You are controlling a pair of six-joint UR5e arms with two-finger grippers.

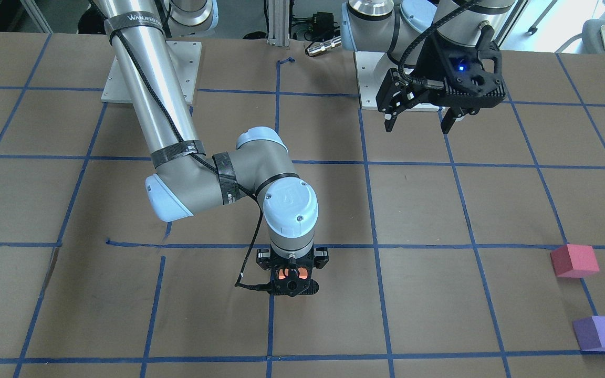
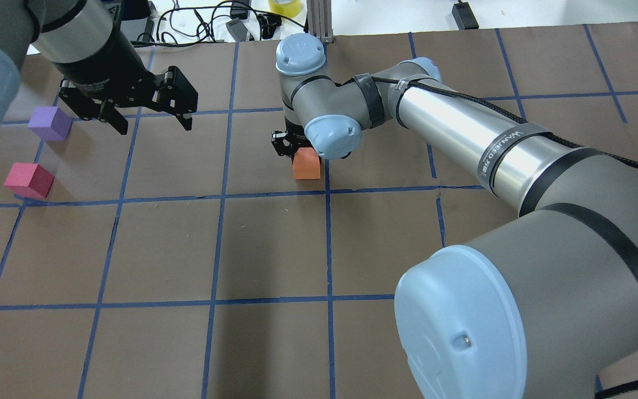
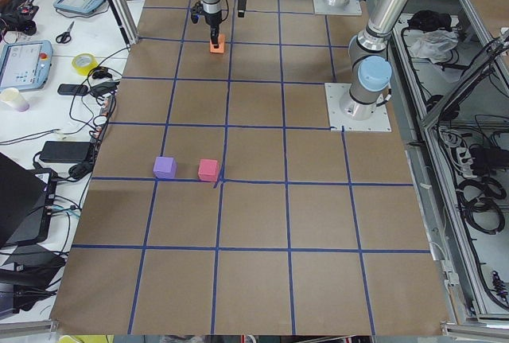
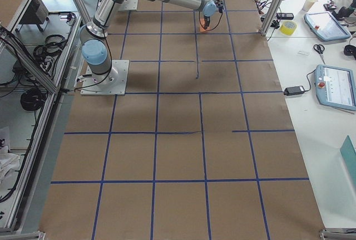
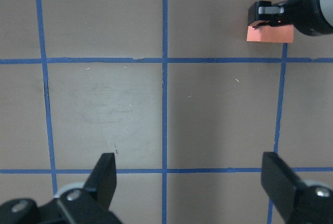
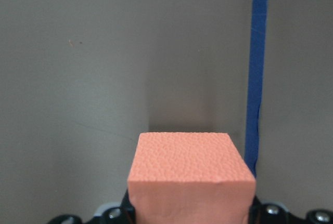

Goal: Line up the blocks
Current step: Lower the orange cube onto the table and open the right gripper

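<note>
The orange block (image 2: 306, 164) sits low at the table's middle, beside a blue tape line. My right gripper (image 2: 296, 148) stands straight down over it and is shut on it. The block fills the bottom of the right wrist view (image 6: 191, 174), and I cannot tell if it touches the table. The pinkish red block (image 2: 29, 180) and the purple block (image 2: 50, 123) lie side by side at the far left end of the table. My left gripper (image 2: 150, 124) hangs open and empty above the table, well away from the purple block.
The brown table (image 2: 274, 249) carries a grid of blue tape lines. The arm base plates (image 1: 147, 73) stand at the robot's edge. Cables and a roll of tape (image 2: 284, 6) lie beyond the far edge.
</note>
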